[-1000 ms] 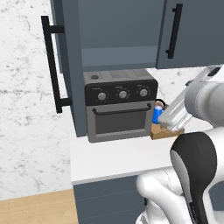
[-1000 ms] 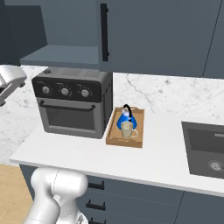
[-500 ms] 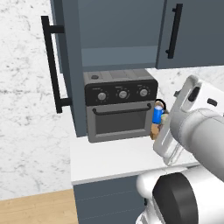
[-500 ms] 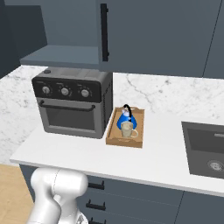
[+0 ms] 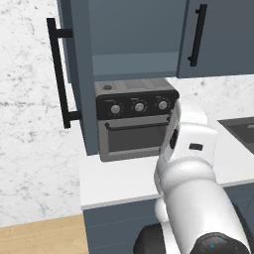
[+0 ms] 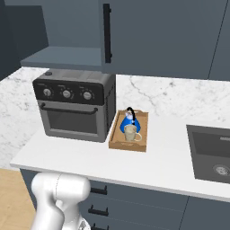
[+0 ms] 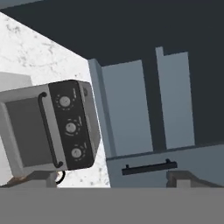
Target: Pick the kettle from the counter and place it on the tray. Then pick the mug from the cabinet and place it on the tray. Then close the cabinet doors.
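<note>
The blue kettle point(image 6: 129, 119) and the beige mug point(image 6: 131, 133) stand together on the wooden tray point(image 6: 117, 143), on the white counter point(image 6: 152, 166) just right of the toaster oven. The cabinet point(image 5: 134, 34) above is open on its left half, and its inside looks bare. Its left door point(image 5: 79, 74) is swung out with its black bar handle facing left. The right door point(image 5: 218, 34) covers the other half. My gripper point(image 7: 113, 181) is open with nothing between its fingers, and it looks at the oven and the cabinet's inside point(image 7: 144, 105). My arm point(image 5: 188, 163) hides the tray in the left base view.
A black-and-grey toaster oven point(image 6: 74, 105) stands on the counter under the open cabinet half. A dark sink point(image 6: 211, 148) is set into the counter at the right. A marble wall point(image 5: 30, 124) runs behind. Bare counter lies in front of the oven.
My arm has swung from the right of the left base view toward the middle and now covers the tray there. Kettle, mug and doors have not moved.
</note>
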Controlling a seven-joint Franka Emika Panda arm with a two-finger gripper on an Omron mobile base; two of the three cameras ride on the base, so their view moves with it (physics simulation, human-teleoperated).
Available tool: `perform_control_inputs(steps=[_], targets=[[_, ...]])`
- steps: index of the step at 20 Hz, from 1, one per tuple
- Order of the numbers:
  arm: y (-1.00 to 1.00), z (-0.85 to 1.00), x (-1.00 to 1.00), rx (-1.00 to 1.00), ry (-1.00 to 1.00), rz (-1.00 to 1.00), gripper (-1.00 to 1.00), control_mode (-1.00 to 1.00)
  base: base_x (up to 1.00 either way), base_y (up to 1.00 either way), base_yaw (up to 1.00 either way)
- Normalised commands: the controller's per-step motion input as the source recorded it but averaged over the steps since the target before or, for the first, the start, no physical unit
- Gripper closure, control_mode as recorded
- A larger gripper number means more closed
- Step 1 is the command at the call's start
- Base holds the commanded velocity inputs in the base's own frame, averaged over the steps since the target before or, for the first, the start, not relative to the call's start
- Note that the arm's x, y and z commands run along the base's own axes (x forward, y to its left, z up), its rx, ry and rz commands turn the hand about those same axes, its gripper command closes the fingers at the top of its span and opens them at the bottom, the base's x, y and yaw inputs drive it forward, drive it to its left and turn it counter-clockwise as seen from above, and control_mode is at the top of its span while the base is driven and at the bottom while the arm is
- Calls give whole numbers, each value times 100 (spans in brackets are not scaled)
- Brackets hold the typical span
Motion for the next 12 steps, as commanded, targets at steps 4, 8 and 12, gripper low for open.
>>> perform_control_inputs(steps=[4, 8, 12], targets=[[47, 0, 0, -8, -10, 0, -100, -100, 0, 0, 0], [71, 0, 1, -9, -3, 0, 100, -100, 0, 0, 0], [64, 0, 1, -7, -1, -1, 100, -100, 0, 0, 0]])
